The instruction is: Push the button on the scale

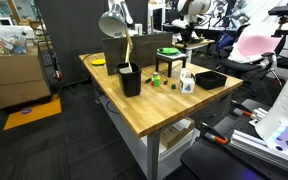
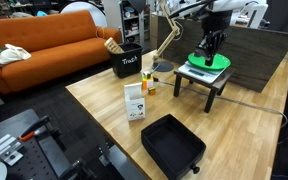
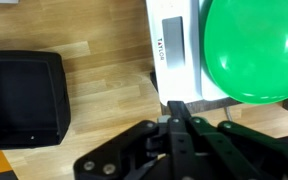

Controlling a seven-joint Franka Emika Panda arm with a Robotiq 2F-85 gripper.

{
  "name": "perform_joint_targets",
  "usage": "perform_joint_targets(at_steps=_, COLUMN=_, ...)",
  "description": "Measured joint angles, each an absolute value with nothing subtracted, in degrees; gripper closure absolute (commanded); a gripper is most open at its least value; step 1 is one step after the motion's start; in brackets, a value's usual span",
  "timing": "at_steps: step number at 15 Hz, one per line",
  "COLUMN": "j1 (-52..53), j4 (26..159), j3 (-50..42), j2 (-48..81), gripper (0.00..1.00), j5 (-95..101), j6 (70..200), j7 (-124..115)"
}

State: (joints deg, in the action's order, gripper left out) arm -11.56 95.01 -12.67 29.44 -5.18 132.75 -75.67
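Note:
A white scale [image 3: 174, 75] with a grey display [image 3: 171, 40] carries a green plate [image 3: 249, 50]. It stands on a small black-legged stand [image 2: 206, 82] on the wooden table [image 2: 94, 110]. The scale and green plate show in both exterior views [image 1: 169, 53] [image 2: 209, 62]. My gripper [image 3: 179, 108] is shut and empty, with its fingertips together over the scale's near edge, beside the plate. In an exterior view the gripper [image 2: 213, 52] hangs straight down just above the plate. The button itself is not distinguishable.
A black tray [image 2: 172, 145] [image 3: 24, 98] lies on the table near the front edge. A white carton [image 2: 135, 101], a black bin [image 2: 127, 61] and a desk lamp [image 1: 114, 24] stand beside the stand. An orange couch [image 2: 44, 40] is behind.

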Motion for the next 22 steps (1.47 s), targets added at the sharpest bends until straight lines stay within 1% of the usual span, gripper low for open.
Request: perform_joint_targets(at_steps=22, j1=-11.39, j4=91.95, j3=-12.14, j2=33.99, gripper=0.99, j5=-5.97, j6=132.03, j7=-74.63)
